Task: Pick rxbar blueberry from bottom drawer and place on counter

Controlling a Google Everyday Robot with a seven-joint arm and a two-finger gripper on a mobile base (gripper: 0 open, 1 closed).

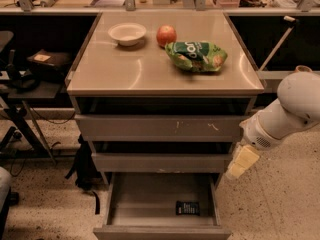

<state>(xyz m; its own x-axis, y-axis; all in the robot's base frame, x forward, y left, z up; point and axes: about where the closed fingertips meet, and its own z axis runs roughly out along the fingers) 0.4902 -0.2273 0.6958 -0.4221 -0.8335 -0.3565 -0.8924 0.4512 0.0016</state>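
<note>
Well, standing in front of the cabinet, I see the lowest and deepest grey metal bottom drawer (pixel 114 204) pulled out toward me. The small, flat, dark-wrapped rxbar blueberry (pixel 187 208) lies on its floor, right of centre and near the front wall, with nothing touching it. The pale yellowish gripper (pixel 241 162) hangs at the end of the rounded white robot arm (pixel 287 111), which reaches in from the right. It sits just off the cabinet's right side, level with the middle grey drawer front (pixel 160 162) and above the open drawer's right-hand corner, well apart from the bar. Whether it is released or clenched I cannot tell. Up on the smooth, glossy grey-beige counter (pixel 125 71) a small white round bowl (pixel 127 33) stands near the back left, a round red apple (pixel 166 35) sits near it to the right, and a crinkled green chip bag (pixel 196 56) lies just in front and to the right of the apple. The top grey drawer front (pixel 160 128) sits below the counter's edge. A black bag (pixel 82 166) slumps on the speckled floor (pixel 280 204) by the cabinet's left side.
</note>
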